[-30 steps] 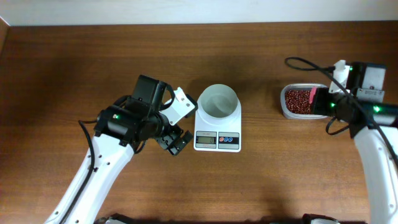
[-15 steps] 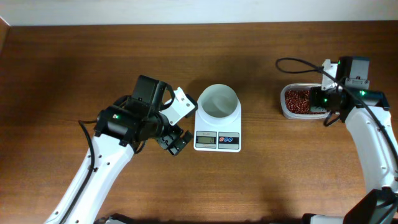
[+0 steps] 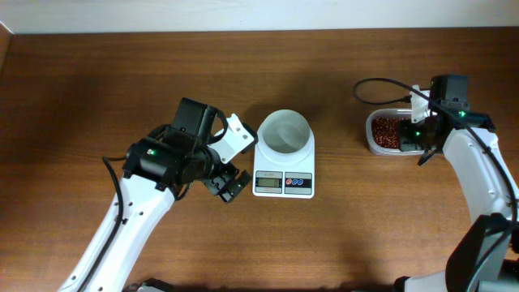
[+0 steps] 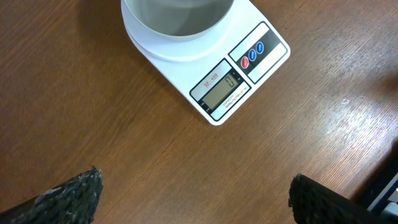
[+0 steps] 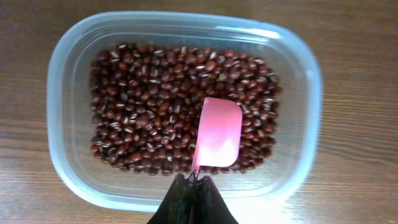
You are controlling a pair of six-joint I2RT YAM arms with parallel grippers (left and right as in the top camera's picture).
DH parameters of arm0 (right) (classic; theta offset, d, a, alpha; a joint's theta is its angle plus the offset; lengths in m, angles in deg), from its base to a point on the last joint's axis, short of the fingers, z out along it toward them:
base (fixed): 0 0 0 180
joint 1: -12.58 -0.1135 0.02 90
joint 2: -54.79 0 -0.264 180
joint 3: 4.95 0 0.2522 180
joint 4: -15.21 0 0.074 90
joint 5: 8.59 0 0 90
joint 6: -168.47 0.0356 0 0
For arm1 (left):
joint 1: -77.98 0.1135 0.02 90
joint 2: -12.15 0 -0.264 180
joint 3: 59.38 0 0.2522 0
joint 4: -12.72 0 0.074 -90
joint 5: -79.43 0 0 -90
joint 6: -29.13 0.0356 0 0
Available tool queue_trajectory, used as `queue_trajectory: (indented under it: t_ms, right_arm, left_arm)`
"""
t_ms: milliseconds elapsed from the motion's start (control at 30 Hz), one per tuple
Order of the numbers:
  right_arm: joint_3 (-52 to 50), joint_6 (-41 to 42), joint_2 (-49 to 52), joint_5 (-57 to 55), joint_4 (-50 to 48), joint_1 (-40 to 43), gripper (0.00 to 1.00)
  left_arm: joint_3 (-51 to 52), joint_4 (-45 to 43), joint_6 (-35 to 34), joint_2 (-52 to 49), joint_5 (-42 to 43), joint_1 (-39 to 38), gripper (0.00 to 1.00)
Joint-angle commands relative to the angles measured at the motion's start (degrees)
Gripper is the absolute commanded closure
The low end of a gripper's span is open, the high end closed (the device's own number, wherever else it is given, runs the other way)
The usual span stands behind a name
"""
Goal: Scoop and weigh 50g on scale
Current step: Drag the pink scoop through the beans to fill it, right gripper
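A dark brown wooden table, its fine grain running side to side, fills nearly the whole view. Beyond the table's far edge runs a plain pale wall. Even light leaves a soft sheen on the tabletop.

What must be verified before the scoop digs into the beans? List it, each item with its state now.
1. The right hand is shut on the pink plastic scoop: ok.
2. The scoop is over the dark red-brown beans inside the clear plastic tub: ok.
3. The scoop is loaded: not ok, its pink face shows bare.
4. The white round bowl sits on the small white digital scale: ok, and it is empty.
5. The scale's grey display reads zero: ok.
6. The left hand is open and apart from the scale: ok.
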Motion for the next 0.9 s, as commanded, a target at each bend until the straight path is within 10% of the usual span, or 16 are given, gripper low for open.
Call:
queue_trajectory:
  t_ms: [0, 867]
  right_arm:
    - [0.3, 0.0, 2.0, 5.8, 0.5, 0.3, 0.96]
    - [-0.1, 6.6, 10.6, 37.2, 1.7, 16.3, 0.96]
  left_arm:
    - [0.5, -0.1, -0.5, 1.1, 0.9, -0.1, 0.01]
    - [0.5, -0.1, -0.5, 1.1, 0.9, -0.1, 0.01]
